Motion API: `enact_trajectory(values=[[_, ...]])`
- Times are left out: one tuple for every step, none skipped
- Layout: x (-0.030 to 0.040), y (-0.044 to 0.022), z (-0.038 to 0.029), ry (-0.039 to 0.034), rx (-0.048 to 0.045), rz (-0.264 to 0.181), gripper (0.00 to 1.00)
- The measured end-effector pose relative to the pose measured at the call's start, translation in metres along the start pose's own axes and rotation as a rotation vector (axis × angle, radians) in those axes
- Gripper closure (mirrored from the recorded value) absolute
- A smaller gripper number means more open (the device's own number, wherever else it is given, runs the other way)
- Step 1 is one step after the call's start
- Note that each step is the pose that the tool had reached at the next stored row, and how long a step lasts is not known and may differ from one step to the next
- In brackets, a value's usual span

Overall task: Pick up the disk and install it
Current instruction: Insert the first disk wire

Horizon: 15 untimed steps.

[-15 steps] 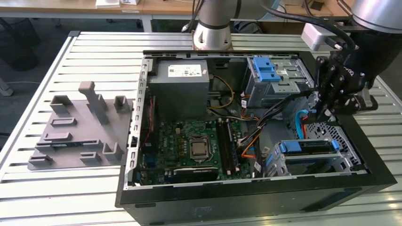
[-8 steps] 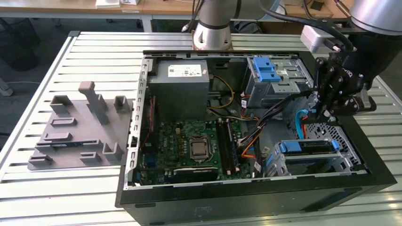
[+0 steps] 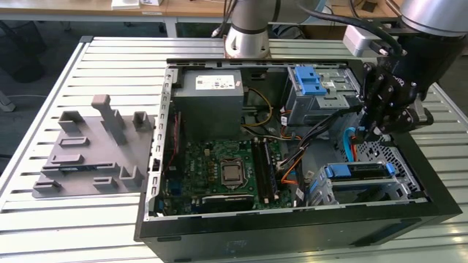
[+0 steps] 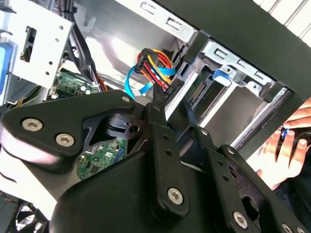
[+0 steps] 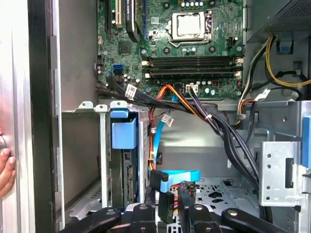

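The disk sits edge-up inside the drive cage at the case's corner on the exterior view's right. Its blue rail tab shows in the first wrist view above the dark body, and again as the blue tab in the second wrist view. My gripper hangs just beside that cage, over the case floor. Its fingers are part open near a black cable connector that carries a light blue data cable and coloured power wires.
The open computer case lies on a slatted table, with motherboard, power supply and an upper bay with a blue latch. A grey fixture lies at the exterior view's left. A person's hands are outside the case.
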<state>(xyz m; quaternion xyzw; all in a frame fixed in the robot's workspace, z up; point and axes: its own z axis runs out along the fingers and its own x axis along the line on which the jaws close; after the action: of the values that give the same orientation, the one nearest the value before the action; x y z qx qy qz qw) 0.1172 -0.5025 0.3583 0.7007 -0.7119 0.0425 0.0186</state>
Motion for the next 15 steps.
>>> enact_trajectory(values=[[-0.0017,0.0006,-0.0001,0.0,0.0003,0.0,0.68],[-0.0038,0.0007,-0.0003,0.0001,0.0003,0.0,0.68],[-0.0063,0.0007,-0.0007,0.0006,0.0004,0.0,0.68],[-0.008,0.0007,-0.0008,0.0017,0.0003,0.001,0.68],[-0.009,0.0006,-0.0008,0.0036,0.0004,0.001,0.68],[-0.0092,0.0005,-0.0007,0.0057,0.0004,0.001,0.68],[-0.0092,0.0004,-0.0006,0.0089,0.0004,0.002,0.68],[-0.0092,0.0003,-0.0005,0.0146,0.0003,0.003,0.68],[-0.0093,0.0,-0.0004,0.0201,0.0004,0.003,0.68],[-0.0093,-0.0003,-0.0002,0.0253,0.0005,0.004,0.68],[-0.0093,-0.0008,0.0,0.0293,0.0005,0.005,0.68],[-0.0093,-0.0015,0.0001,0.0301,0.0004,0.006,0.68],[-0.0094,-0.0024,0.0005,0.0301,0.0003,0.007,0.68],[-0.0094,-0.0029,0.0008,0.0301,0.0002,0.007,0.68],[-0.0095,-0.0032,0.0011,0.0302,0.0001,0.008,0.68]])
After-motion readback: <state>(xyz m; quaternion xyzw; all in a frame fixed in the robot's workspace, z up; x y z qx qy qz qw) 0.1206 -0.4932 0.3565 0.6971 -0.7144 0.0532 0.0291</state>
